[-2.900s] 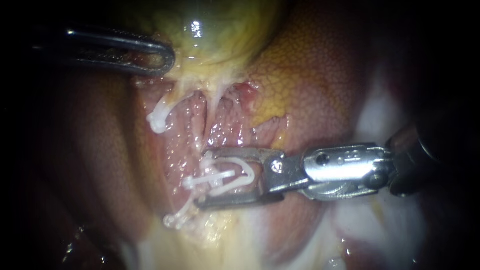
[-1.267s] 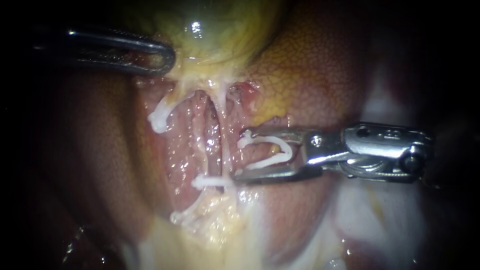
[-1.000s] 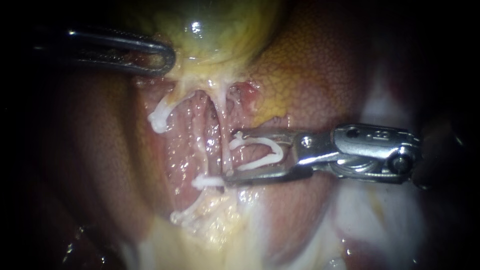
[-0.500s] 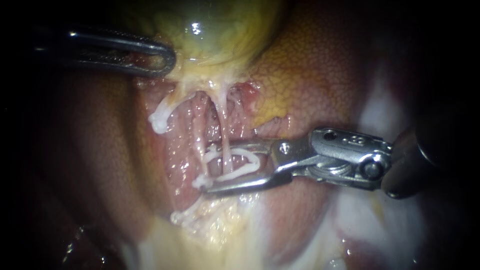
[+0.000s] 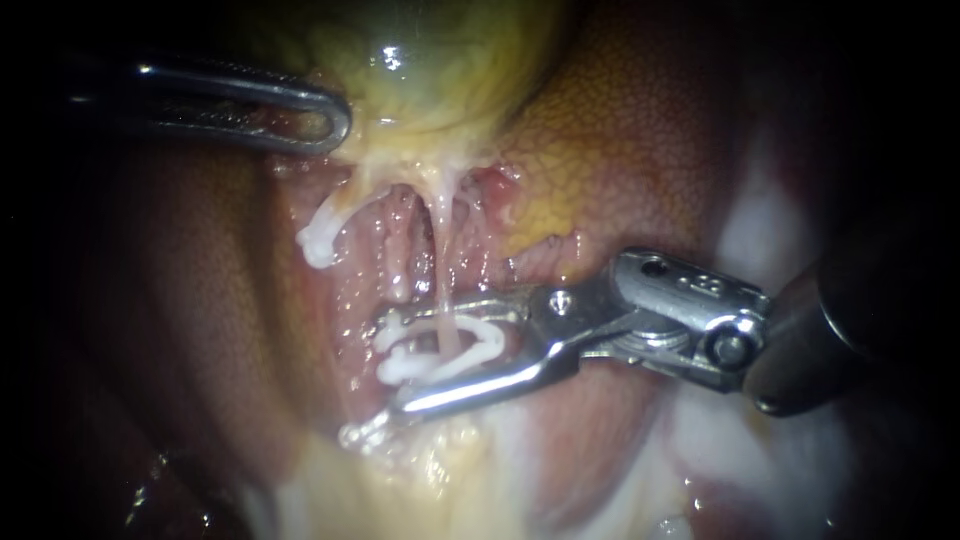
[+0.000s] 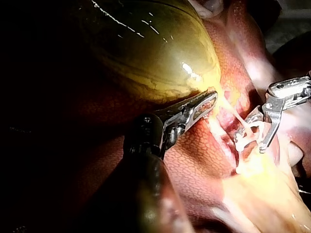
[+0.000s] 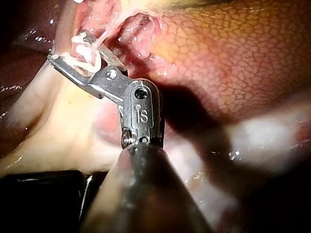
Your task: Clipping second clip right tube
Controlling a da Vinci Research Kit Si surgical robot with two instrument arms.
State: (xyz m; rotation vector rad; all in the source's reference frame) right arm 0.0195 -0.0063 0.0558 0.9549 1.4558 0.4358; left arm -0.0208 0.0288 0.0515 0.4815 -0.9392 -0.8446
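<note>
Left instrument's pincer (image 5: 325,118) is clamped on the gallbladder (image 5: 430,60). Below the gallbladder, the right instrument's pincer (image 5: 390,365) holds an open clip (image 5: 480,345) astride the right tube (image 5: 441,270). Close squarely, with both tips past the tube.

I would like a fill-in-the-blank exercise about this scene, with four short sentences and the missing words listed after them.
1. The right instrument holds an open white ___ in its end effector.
2. A thin pale tube passes ___ the two halves of that end effector.
3. The left instrument grips tissue at the edge of the yellow-green ___.
4. A separate white clip sits closer to the ___ instrument.
Missing words: clip; between; gallbladder; left.
</note>
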